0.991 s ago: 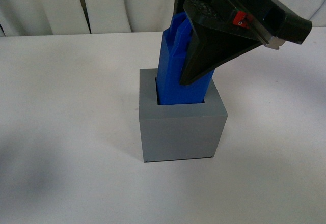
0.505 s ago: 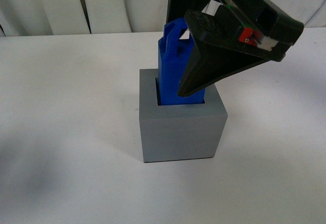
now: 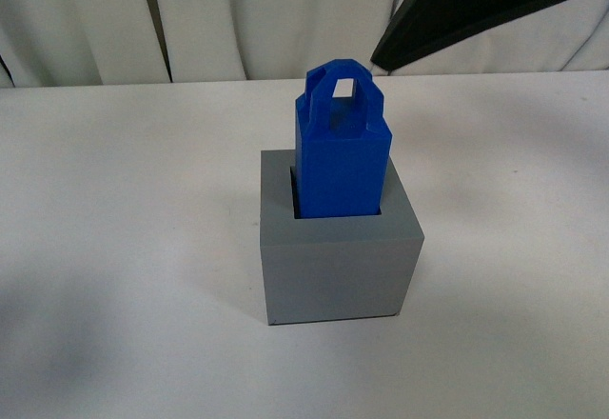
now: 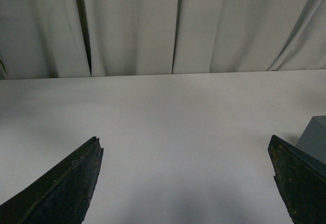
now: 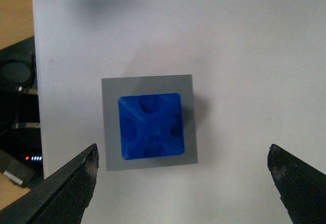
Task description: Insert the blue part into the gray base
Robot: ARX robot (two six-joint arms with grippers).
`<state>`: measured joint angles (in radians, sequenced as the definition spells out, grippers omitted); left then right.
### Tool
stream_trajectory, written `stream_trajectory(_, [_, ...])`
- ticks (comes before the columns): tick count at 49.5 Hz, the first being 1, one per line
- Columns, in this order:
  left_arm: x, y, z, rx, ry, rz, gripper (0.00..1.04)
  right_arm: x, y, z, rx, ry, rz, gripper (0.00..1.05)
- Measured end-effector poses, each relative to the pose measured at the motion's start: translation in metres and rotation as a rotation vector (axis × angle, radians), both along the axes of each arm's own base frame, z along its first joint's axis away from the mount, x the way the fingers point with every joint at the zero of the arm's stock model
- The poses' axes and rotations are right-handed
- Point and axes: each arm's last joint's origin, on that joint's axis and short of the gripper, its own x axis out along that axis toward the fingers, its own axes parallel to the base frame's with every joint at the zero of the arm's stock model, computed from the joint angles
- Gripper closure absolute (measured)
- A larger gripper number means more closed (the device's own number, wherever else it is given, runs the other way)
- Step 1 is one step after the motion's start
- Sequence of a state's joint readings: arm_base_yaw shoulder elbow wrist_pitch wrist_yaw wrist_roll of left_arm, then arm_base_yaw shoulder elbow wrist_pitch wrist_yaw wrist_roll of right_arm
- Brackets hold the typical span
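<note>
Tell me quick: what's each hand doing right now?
Left hand: open, holding nothing.
Right hand: open, holding nothing; the blue part stands free in the gray base.

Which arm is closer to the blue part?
Right. The right gripper hangs straight above the blue part, jaws open. The left gripper is off to one side, seeing only a corner of the gray base.

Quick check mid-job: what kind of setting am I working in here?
Probably a lab test bench rather than a home or factory: a plain white table, a pale curtain backdrop behind it, and dark electronics with small lit indicator lights just off the table edge.
</note>
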<state>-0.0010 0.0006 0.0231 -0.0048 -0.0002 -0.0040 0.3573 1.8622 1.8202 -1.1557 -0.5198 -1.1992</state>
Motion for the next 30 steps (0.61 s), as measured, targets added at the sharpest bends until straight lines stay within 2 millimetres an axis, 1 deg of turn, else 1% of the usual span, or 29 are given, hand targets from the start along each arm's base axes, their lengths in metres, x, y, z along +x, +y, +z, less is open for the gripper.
stream_trajectory(6, [0.0, 0.0, 0.0, 0.0, 0.0, 0.0, 0.06, -0.005, -0.017, 0.008, 0.089, -0.028, -0.021, 0.07])
stream_trajectory(12, [0.0, 0.0, 0.0, 0.0, 0.0, 0.0, 0.06, -0.008, -0.047, 0.009, 0.231, -0.126, -0.12, 0.07])
stream_trajectory(14, [0.0, 0.0, 0.0, 0.0, 0.0, 0.0, 0.06, -0.007, -0.059, 0.003, 0.279, -0.173, -0.201, 0.07])
stream_trajectory(16, [0.0, 0.0, 0.0, 0.0, 0.0, 0.0, 0.06, -0.008, -0.067, -0.003, 0.336, -0.188, -0.246, 0.07])
stream_trajectory(18, [0.0, 0.0, 0.0, 0.0, 0.0, 0.0, 0.06, -0.011, -0.078, -0.012, 0.399, -0.215, -0.311, 0.07])
stream_trajectory(21, [0.0, 0.0, 0.0, 0.0, 0.0, 0.0, 0.06, -0.015, -0.09, -0.026, 0.475, -0.237, -0.416, 0.07])
stream_trajectory(24, [0.0, 0.0, 0.0, 0.0, 0.0, 0.0, 0.06, -0.016, -0.095, -0.033, 0.524, -0.231, -0.477, 0.07])
stream_trajectory(30, [0.0, 0.0, 0.0, 0.0, 0.0, 0.0, 0.06, -0.016, -0.096, -0.035, 0.549, -0.191, -0.514, 0.07])
